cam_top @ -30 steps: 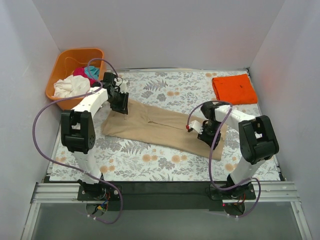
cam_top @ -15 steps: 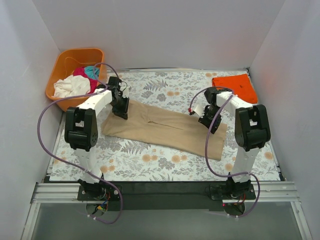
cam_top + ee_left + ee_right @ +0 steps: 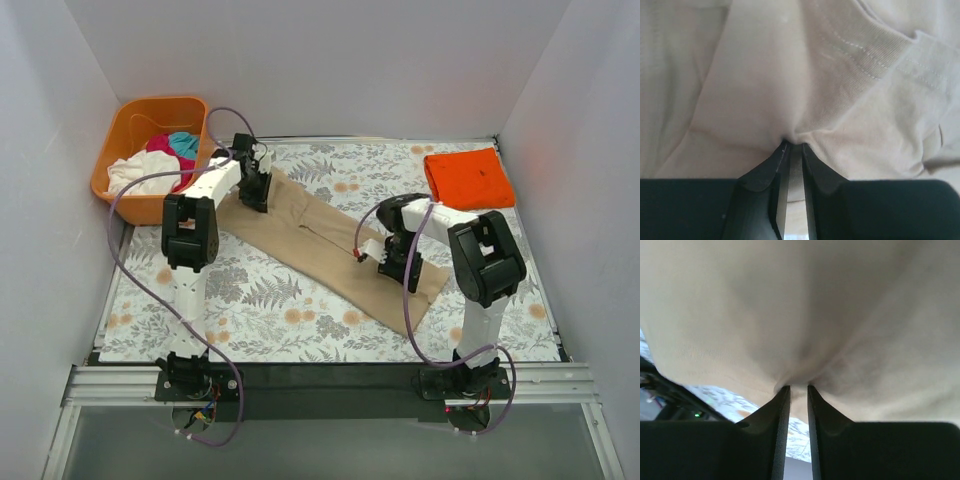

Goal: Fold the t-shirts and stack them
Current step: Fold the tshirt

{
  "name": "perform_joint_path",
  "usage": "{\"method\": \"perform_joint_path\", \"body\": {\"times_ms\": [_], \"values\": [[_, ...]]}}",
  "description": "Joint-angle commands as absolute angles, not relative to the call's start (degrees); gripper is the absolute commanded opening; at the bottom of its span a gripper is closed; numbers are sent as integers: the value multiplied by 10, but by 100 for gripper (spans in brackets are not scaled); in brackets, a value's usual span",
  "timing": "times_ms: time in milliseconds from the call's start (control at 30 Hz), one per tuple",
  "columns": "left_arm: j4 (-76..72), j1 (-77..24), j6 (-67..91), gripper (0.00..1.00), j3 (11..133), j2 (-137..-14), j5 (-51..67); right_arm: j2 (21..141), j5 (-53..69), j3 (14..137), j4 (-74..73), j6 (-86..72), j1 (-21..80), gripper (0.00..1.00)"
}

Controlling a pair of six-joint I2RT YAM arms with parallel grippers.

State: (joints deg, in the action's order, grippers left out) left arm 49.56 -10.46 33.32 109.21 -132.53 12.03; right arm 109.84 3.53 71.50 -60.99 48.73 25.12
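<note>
The tan-beige t-shirt (image 3: 320, 245) lies folded into a long strip running diagonally from back left to front right on the floral table. My left gripper (image 3: 256, 190) is shut on its back-left end; in the left wrist view (image 3: 794, 146) the jaws pinch a bunch of beige cloth beside the ribbed collar (image 3: 875, 60). My right gripper (image 3: 392, 262) is shut on the strip near its front-right end, where the right wrist view (image 3: 797, 387) shows cloth gathered between the jaws. A folded bright orange t-shirt (image 3: 468, 178) lies at the back right. White, magenta and teal t-shirts (image 3: 150, 165) sit in the basket.
The rigid orange plastic basket (image 3: 120, 125) stands at the back left corner, just left of my left arm. White walls close in the left, back and right sides. The floral table cover (image 3: 270, 310) shows in front of the strip.
Both grippers have carried the beige strip: the left end moved back and right toward the back edge, the right end swung forward and left. The strip now lies steeper.
</note>
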Motion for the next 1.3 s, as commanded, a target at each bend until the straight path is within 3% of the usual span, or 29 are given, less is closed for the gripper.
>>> {"method": "perform_joint_path", "body": {"times_ms": [0, 100, 233, 467, 633, 967, 1267], "values": [[443, -133, 286, 20, 1193, -1396, 134, 1121, 130, 724, -627, 454, 331, 24], [413, -159, 264, 25, 1270, -1414, 139, 1124, 157, 757, -628, 433, 391, 25], [382, -176, 285, 29, 1311, -1382, 143, 1116, 180, 844, -635, 409, 397, 27], [324, -176, 325, 30, 1138, -1220, 106, 1044, 91, 831, -634, 460, 337, 30], [345, -177, 347, 25, 1065, -1194, 59, 1067, 46, 795, -602, 479, 311, 28], [386, -163, 367, 22, 1058, -1238, 45, 1135, 56, 766, -587, 473, 323, 24], [408, -162, 364, 23, 1149, -1347, 89, 1164, 155, 769, -611, 442, 363, 25]]}}
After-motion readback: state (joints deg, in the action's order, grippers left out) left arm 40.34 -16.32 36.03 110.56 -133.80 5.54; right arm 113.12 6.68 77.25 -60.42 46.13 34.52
